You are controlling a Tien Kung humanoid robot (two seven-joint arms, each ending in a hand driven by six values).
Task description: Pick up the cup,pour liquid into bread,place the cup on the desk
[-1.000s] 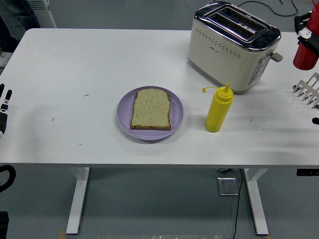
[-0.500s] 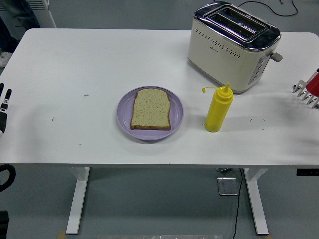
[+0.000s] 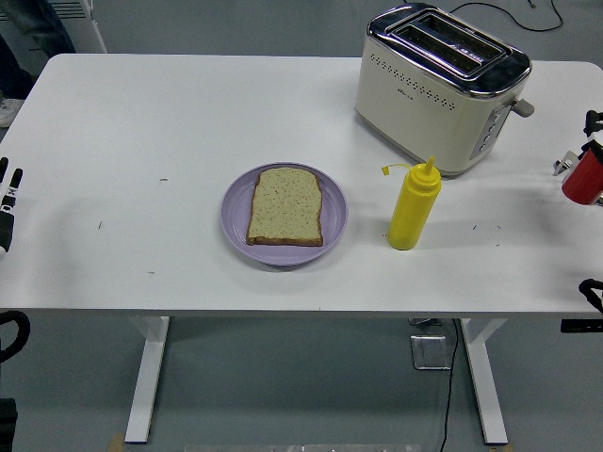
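Note:
A red cup (image 3: pixel 584 182) shows at the right edge, cut off by the frame, above the table's right end. My right hand (image 3: pixel 593 122) is mostly out of view; a black finger shows just above the cup, and the hand seems to hold it. A slice of bread (image 3: pixel 285 206) lies flat on a purple plate (image 3: pixel 334 226) at the table's middle. My left hand (image 3: pixel 8 202) rests at the left edge, fingers straight and empty.
A yellow squeeze bottle (image 3: pixel 414 205) stands right of the plate. A cream and chrome toaster (image 3: pixel 438 88) stands at the back right. A bit of silver metal (image 3: pixel 564 164) shows beside the cup. A black arm part (image 3: pixel 592 294) shows at the lower right edge.
The red cup has come down from the top right corner to the right edge beside the toaster's front. It now hides most of the silver metal piece. The left hand has not moved.

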